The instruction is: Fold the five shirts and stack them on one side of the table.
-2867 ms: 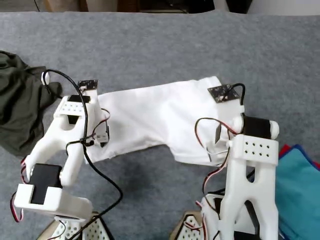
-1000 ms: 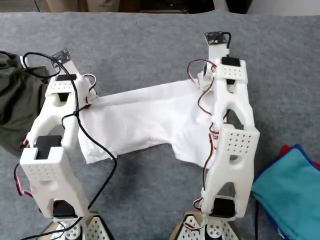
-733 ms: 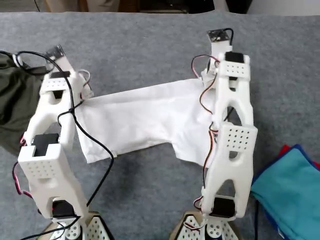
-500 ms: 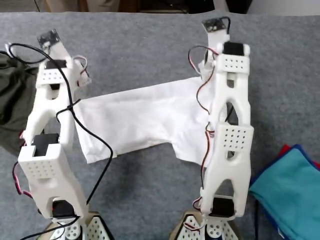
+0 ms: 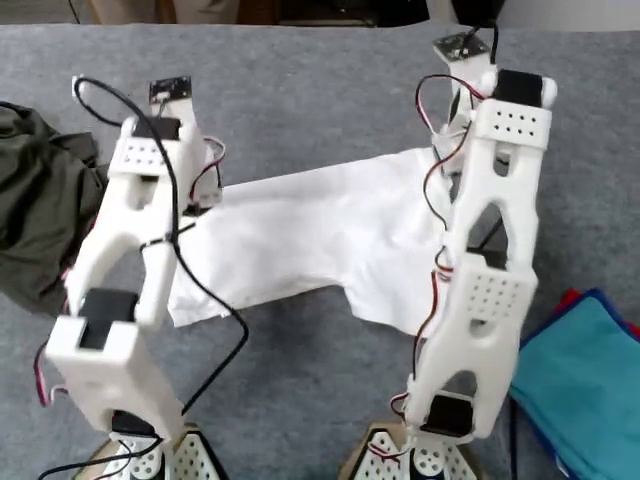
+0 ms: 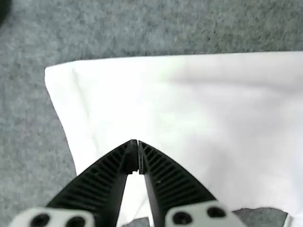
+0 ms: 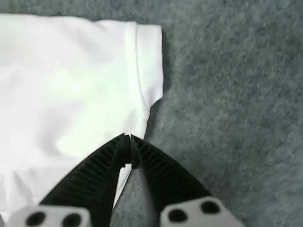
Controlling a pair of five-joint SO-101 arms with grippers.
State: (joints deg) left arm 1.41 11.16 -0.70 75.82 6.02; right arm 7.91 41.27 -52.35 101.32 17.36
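Over the white shirt on the gray table, the left gripper and right gripper are both pinched shut, nothing seen inside.

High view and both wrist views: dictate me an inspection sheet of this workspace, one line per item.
surface: grey cover, flat.
job's things: white shirt spread at centre, partly folded; dark olive shirt bunched at the left edge; teal shirt at the right edge, on red and blue cloth.
clutter: nothing seen.
grippers: left gripper shut, over the white shirt near its corner; right gripper shut, at the shirt's edge by the collar.
cables: black cable looping along the left arm; thin wires on the right arm.
surroundings: dark furniture beyond the far edge.
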